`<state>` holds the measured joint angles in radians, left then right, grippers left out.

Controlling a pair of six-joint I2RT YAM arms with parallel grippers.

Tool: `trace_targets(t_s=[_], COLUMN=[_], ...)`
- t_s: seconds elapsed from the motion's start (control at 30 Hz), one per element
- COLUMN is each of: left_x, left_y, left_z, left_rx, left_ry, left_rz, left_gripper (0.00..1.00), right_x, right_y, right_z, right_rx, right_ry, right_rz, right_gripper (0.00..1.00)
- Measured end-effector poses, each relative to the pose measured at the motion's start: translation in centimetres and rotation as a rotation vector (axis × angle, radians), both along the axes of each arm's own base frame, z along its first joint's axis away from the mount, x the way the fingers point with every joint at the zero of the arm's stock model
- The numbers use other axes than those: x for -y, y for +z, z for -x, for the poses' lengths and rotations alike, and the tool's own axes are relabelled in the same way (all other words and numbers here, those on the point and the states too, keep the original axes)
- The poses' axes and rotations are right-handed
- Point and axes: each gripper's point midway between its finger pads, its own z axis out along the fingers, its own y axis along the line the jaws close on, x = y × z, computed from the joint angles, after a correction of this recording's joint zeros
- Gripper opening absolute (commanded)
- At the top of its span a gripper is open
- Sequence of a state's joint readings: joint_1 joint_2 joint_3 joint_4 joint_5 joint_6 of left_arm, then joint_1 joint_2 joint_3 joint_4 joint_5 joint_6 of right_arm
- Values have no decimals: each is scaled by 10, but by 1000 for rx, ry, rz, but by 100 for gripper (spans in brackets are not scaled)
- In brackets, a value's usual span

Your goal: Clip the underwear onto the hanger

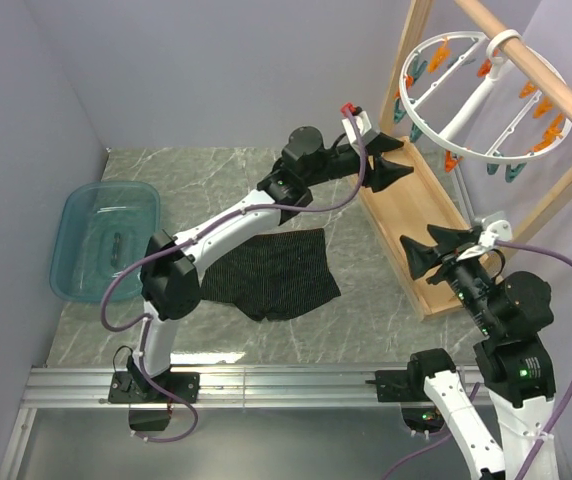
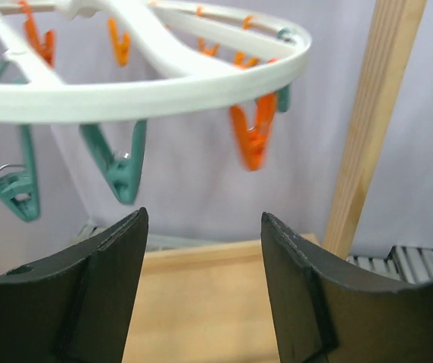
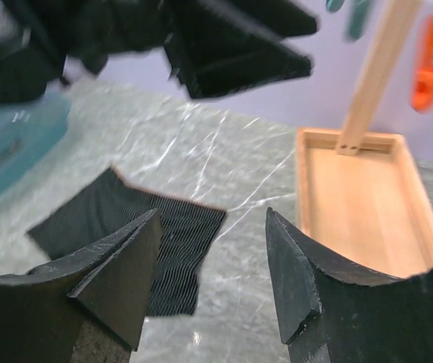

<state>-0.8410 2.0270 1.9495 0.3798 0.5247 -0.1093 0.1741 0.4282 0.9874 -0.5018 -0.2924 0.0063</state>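
The black underwear [image 1: 278, 275] lies flat on the marble table, partly under my left arm; the right wrist view shows it low at the left [image 3: 175, 249]. The hanger [image 1: 471, 152], a white ring with orange and teal clothespins, hangs from the wooden rack at the back right. My left gripper [image 1: 398, 162] is raised just left of and below the ring, open, with nothing between its fingers. In the left wrist view the ring's rim [image 2: 126, 98] passes right above the left gripper [image 2: 204, 219]. My right gripper [image 1: 413, 254] hovers open and empty over the rack's base, right of the underwear [image 3: 213, 215].
The wooden rack has a shallow tray base [image 1: 416, 215] and an upright post [image 2: 368, 128]. A teal clothespin [image 2: 122, 170] and an orange one [image 2: 252, 136] dangle ahead of the left fingers. A translucent blue tub [image 1: 106, 235] stands at the left. Grey walls enclose the table.
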Motion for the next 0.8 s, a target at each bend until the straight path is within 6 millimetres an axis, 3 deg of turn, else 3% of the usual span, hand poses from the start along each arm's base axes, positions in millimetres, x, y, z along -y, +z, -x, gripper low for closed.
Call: trace_targets(t_s=[0.2,0.43,0.6,0.8], left_x=[22,44,54,55], left_y=[7,-9,-19,-9], left_z=[0,-6,-8,-12], left_rx=[-6,-28,-41,-39], left_ry=[-12,10,26,46], left_rz=[54,64,68,102], left_gripper=[64,63,62,57], right_x=[18,41,42,39], right_y=[18,27,44,51], right_z=[-2,-10,-15,-31], right_rx=[14,12,20,-3], right_ry=[-117,-262,-273,-276], right_rz=[-78,-132,-141,-148], right_gripper=[71,76,72,69])
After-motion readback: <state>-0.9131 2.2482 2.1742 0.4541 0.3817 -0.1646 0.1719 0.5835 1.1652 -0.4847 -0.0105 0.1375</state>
